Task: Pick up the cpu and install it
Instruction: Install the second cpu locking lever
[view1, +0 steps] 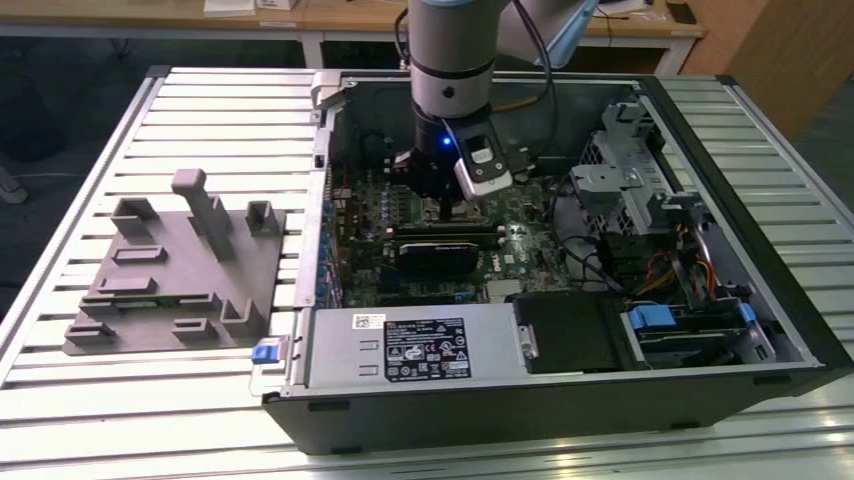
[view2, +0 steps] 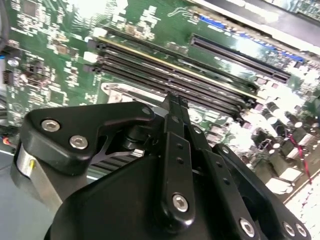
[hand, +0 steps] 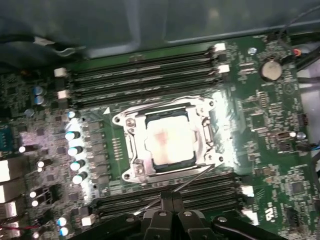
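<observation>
The cpu (hand: 169, 142), a flat square chip with a pale silvery top, lies inside the metal socket frame (hand: 131, 150) on the green motherboard (hand: 260, 125). My gripper (hand: 171, 199) hovers just beside the socket, over the memory slots, with its two black fingers pressed together and nothing between them. In the second wrist view the gripper (view2: 176, 102) points down at the board with its fingers together. In the exterior view the gripper (view1: 445, 205) reaches down into the open computer case (view1: 747, 300), above the middle of the board.
A thin wire lever (hand: 195, 177) runs slantwise between socket and gripper. Memory slots (hand: 140, 80) flank the socket. A black heatsink block (view1: 434, 255) and a silver power-supply box (view1: 414, 345) sit nearer the case front. A grey fixture (view1: 167, 270) lies at the exterior view's left.
</observation>
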